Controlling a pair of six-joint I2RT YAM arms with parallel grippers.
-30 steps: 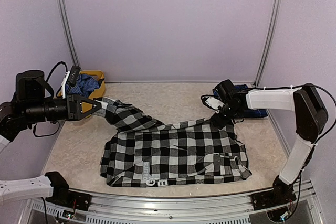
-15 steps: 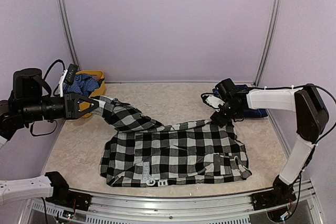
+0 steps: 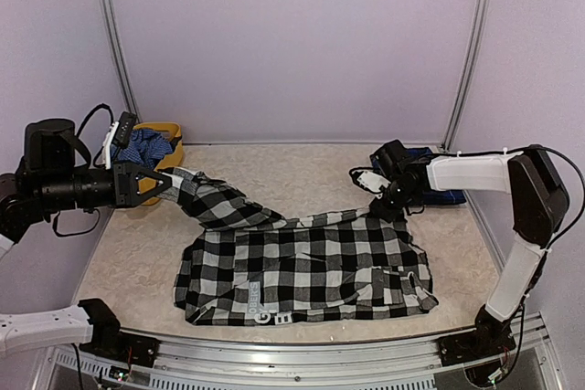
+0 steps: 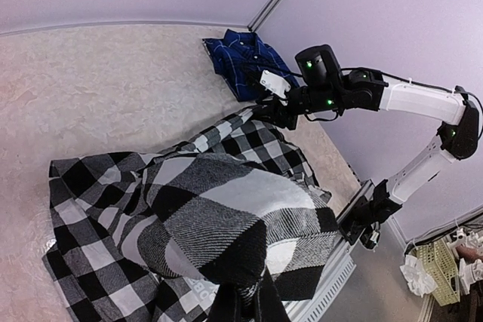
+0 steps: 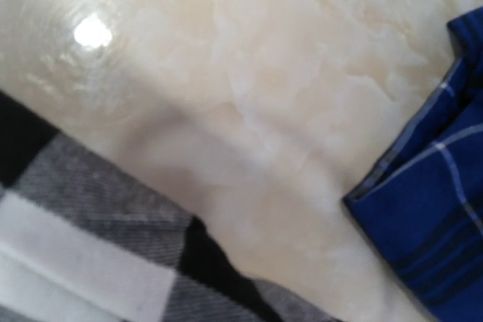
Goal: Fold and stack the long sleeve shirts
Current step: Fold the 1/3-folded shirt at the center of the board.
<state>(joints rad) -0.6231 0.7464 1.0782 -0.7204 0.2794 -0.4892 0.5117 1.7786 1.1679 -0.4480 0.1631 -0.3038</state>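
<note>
left fingers clench the check shirt's sleeve; right fingers, apparently at its far edge, cannot tell if gripping.

Check shirt mid-table, navy shirt far-right.

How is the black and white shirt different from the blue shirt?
The check shirt has big black and white squares; the blue shirt is dark blue with thin pale lines. The check shirt lies spread across the middle of the table; the blue shirt is a small bundle in the far right corner. The left claw pinches part of the check shirt and lifts it; the blue shirt just lies flat. Both are patterned cloth.
</note>
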